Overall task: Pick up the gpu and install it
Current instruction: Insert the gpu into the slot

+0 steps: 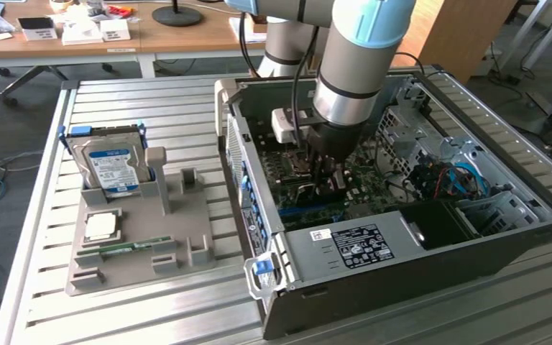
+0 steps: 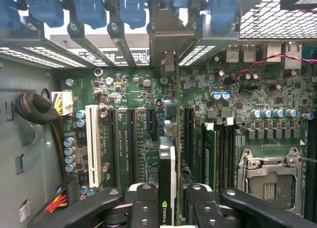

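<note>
the gpu (image 2: 167,178) stands on edge between my jaws, which are closed on its two flat sides, down inside the open computer case (image 1: 506,237). it runs along the motherboard (image 2: 133,89), parallel to the black expansion slots (image 2: 130,139), with its far end reaching toward the rear bracket bay (image 2: 171,37). so the pick-up is done and the card is at the board. i judge the install unfinished, since i am gripping it. i cannot tell whether its lower edge sits in a slot: the card hides its own contact edge, and in the exterior view my arm (image 1: 358,65) covers it. out on the surface (image 1: 161,302), the hard drive (image 1: 111,167) and memory stick (image 1: 127,248) rest in a grey holder (image 1: 175,237).
</note>
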Controlling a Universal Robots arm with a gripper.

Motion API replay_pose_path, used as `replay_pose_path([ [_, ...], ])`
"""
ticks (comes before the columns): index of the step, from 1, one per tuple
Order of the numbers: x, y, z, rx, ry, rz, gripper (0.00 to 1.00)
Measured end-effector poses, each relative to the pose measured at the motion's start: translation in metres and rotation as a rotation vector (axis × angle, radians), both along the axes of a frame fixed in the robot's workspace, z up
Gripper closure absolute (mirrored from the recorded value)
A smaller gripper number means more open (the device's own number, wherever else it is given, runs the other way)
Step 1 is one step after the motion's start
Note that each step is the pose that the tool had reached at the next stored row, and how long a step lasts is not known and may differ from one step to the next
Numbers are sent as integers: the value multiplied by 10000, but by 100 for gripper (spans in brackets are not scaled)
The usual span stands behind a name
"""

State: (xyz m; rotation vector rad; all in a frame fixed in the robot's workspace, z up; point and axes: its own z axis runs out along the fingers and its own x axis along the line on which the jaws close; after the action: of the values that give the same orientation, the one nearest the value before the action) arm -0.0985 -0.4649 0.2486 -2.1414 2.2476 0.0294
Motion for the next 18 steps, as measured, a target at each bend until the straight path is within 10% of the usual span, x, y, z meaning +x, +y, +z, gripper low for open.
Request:
replay_pose_path([
  [18,0,1,-37,-3,2,136,73],
])
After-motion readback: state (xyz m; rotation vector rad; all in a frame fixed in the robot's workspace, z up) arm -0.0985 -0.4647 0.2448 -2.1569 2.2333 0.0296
